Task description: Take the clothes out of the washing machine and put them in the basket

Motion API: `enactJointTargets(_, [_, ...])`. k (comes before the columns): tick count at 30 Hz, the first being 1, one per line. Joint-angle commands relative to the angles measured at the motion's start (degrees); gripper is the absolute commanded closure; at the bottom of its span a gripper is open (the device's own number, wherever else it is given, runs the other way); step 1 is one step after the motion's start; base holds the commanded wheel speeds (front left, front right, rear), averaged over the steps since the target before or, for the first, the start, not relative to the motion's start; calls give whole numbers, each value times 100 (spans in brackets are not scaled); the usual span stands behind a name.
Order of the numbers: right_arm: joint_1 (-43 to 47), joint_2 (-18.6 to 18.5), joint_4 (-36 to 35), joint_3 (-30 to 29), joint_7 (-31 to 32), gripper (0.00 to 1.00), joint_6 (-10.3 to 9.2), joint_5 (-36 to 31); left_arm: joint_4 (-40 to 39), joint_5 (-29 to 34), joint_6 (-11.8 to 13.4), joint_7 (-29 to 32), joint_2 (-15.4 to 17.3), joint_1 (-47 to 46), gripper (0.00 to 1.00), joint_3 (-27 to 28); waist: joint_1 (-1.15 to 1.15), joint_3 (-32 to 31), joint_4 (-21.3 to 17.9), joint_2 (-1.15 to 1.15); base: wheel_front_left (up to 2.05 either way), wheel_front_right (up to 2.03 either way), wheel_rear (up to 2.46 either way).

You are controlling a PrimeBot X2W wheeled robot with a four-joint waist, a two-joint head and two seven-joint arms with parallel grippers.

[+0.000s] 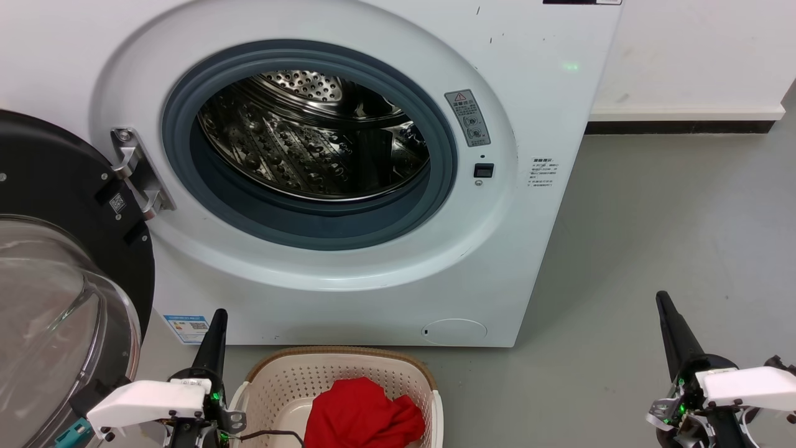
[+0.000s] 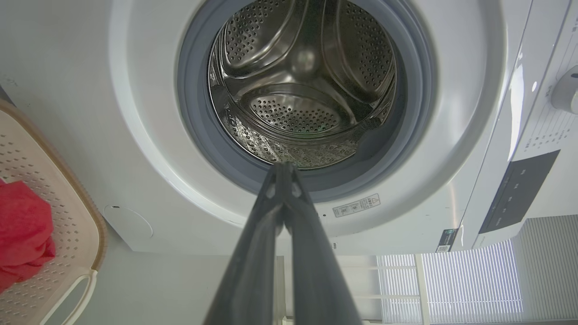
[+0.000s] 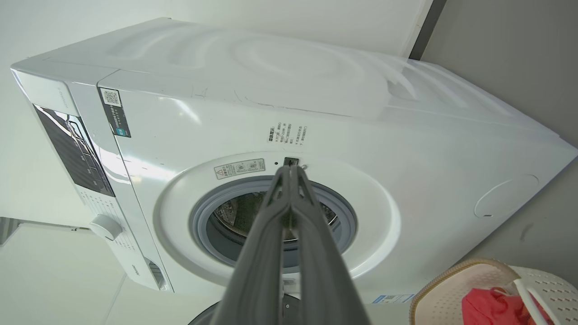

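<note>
Left gripper (image 1: 216, 317) and right gripper (image 1: 661, 302): fingers pressed together, nothing held. The left is just beside the basket (image 1: 339, 354), the right well apart from it. The basket stands on the floor (image 1: 653, 218) and holds the red clothes (image 1: 360, 414). Behind it is the washing machine (image 1: 535, 93), its door (image 1: 62, 186) swung open at left, exposing the perforated steel drum (image 1: 298, 149).

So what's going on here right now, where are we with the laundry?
Nothing is being handled at this moment. The washing machine has its door open at the robot's left, and the visible part of the drum looks empty. Red clothes lie in the basket on the floor in front of the machine; whether both garments are in that heap, I cannot tell. The left gripper and right gripper are shut on nothing, low on either side of the basket.
</note>
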Motion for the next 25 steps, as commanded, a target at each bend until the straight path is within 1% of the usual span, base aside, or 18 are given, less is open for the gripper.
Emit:
enactJointTargets(1, [-153,-10,2,-18,29,100,1,112,3,-96,-41,24,-2,-122,100,20,0,0,1,0,0,0,0])
enactJointTargets(21, [-266,21,125,-104,273,100,0,968,69,-995,-159,244,-3,-231,100,91,0,11,16,0,0,0,0])
enactJointTargets(25, [-264,30,118,-112,276,100,0,933,65,-968,-152,242,-4,-226,100,87,0,11,16,0,0,0,0])
